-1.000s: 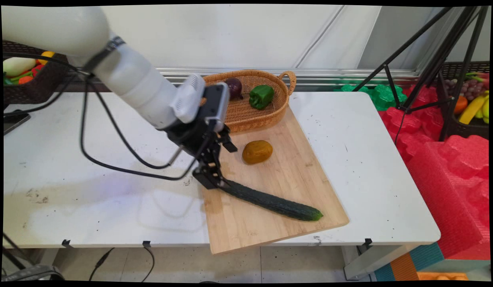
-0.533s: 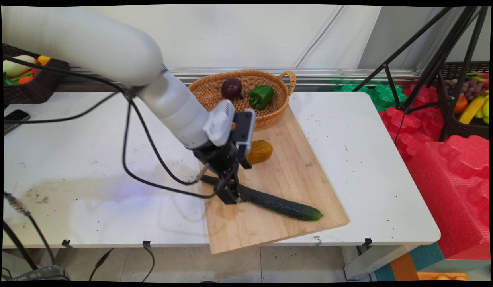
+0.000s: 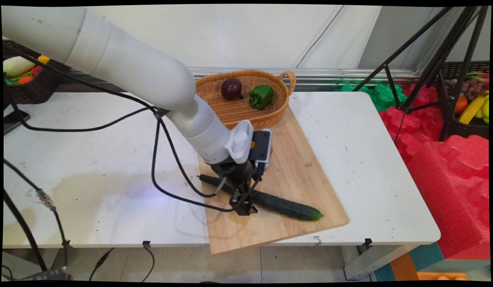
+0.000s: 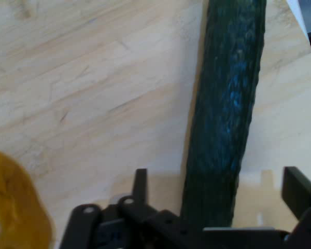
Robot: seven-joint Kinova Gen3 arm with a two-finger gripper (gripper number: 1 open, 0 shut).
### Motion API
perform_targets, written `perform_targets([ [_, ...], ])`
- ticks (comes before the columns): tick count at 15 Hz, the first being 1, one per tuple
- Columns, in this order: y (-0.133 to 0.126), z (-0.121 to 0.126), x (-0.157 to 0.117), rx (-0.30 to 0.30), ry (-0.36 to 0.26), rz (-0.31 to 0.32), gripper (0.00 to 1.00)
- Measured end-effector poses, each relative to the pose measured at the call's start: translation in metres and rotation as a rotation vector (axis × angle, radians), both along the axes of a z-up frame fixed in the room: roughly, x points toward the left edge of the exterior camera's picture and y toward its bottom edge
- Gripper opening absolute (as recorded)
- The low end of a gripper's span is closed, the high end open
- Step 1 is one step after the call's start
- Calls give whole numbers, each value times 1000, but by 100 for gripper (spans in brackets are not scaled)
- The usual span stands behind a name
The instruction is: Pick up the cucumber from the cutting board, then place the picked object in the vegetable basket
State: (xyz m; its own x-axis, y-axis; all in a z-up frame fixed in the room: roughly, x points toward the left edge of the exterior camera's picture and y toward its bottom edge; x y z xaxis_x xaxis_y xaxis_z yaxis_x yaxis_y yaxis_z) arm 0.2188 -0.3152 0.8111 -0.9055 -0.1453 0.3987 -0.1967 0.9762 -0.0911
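Note:
A long dark green cucumber (image 3: 286,206) lies slantwise on the wooden cutting board (image 3: 298,171). My gripper (image 3: 242,207) hangs low over the cucumber's left half and is open. In the hand view the cucumber (image 4: 228,104) runs up between the two fingertips (image 4: 140,181), which stand on either side of it just above the board (image 4: 93,78). A yellow-brown potato-like lump (image 4: 10,207) shows at the lower left of the hand view; in the main view the hand hides nearly all of it.
A wicker basket (image 3: 270,115) at the board's far end holds a purple onion (image 3: 231,88) and a green pepper (image 3: 261,96). Black cables (image 3: 155,159) droop over the table to the left. A dark basket (image 3: 31,87) stands back left, a tripod (image 3: 425,67) and red foam (image 3: 449,167) to the right.
The gripper has travelled right and toward the near side along the cucumber, from its left tip to a spot farther along it. The hand now covers the yellow-brown lump. The cucumber has not shifted.

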Motion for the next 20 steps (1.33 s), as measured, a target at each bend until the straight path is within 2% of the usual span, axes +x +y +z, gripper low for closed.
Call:
perform_targets([
  [1,-1,-2,-2,0,-1,-2,100],
  [2,-1,-5,-4,1,-1,-6,0],
  [6,0,-6,-8,-10,0,-34,0],
  [10,6,11,-5,-31,14,-64,0],
  [12,11,28,1,-49,28,-67,0],
  [16,20,77,20,-90,65,-22,0],
  [20,19,124,43,-151,59,15,0],
])
